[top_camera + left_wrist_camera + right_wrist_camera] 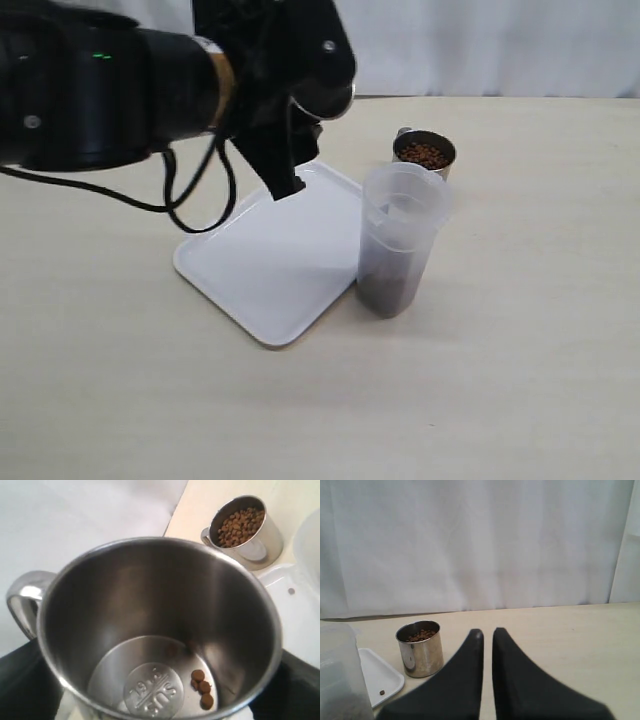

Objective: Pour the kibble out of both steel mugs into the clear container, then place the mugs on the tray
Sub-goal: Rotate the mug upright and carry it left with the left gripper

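The white tray (265, 290) lies nearest me. It is bare except for one stray pellet (291, 591), and no mug is on it yet. Just beside its edge, at 3 o'clock, stands the clear container (402, 215) with a dark layer of kibble (392, 290) in its bottom. About 1 o'clock from the container, close behind it, the full steel mug (425, 156) sits on the table, untouched.

Over the tray's far edge, at 11 o'clock from the container, the left gripper (290, 150) clasps the emptied steel mug (160, 630) by its sides. Only a few pellets (202, 687) cling to its bottom.

The right gripper (487, 632) is out of my main sightline. Its own camera shows its jaws pressed together on nothing, with the full mug ahead of it.

I'd call the job roughly half done. One pour looks finished. That mug has yet to go on the tray, and the second mug has yet to be poured and parked.
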Robot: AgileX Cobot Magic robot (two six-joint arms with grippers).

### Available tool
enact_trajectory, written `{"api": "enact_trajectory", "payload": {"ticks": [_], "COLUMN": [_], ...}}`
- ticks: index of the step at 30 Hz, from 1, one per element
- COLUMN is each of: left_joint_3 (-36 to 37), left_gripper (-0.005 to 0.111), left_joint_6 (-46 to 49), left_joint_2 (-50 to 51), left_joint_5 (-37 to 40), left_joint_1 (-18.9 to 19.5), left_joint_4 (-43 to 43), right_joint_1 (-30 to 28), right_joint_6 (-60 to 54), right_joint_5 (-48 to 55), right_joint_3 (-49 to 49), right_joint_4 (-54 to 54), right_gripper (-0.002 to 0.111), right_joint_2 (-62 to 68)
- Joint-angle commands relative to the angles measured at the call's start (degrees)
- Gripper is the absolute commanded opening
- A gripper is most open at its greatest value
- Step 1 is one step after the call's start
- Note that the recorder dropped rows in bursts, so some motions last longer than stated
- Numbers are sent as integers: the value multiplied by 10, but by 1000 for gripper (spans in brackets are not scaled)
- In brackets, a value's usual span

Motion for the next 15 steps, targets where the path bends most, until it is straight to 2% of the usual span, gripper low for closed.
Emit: {"api": "enact_trajectory", "payload": {"ticks": [1,6,11,15], "left_joint_3": [90,188,279,344], "left_gripper": [0,0,0,0], "left_joint_6": [-118,-148,-58,31], "left_joint_2": [-57,-86,-77,-62], "left_joint_5": [-135,-301,-508,-638], "left_joint_1": [94,234,388,448], "left_joint_4": [10,1,-135,-261], "right_joint_1": [-4,-4,-4,-4], "right_joint_6": [-1,-1,-1,-1], "right_joint_5": [-1,-1,-1,-1], "right_joint_3": [2,2,2,2], "right_joint_4": [3,3,3,3], "right_gripper": [5,5,5,5], "right_joint_2": [-2,-2,-2,-2]}}
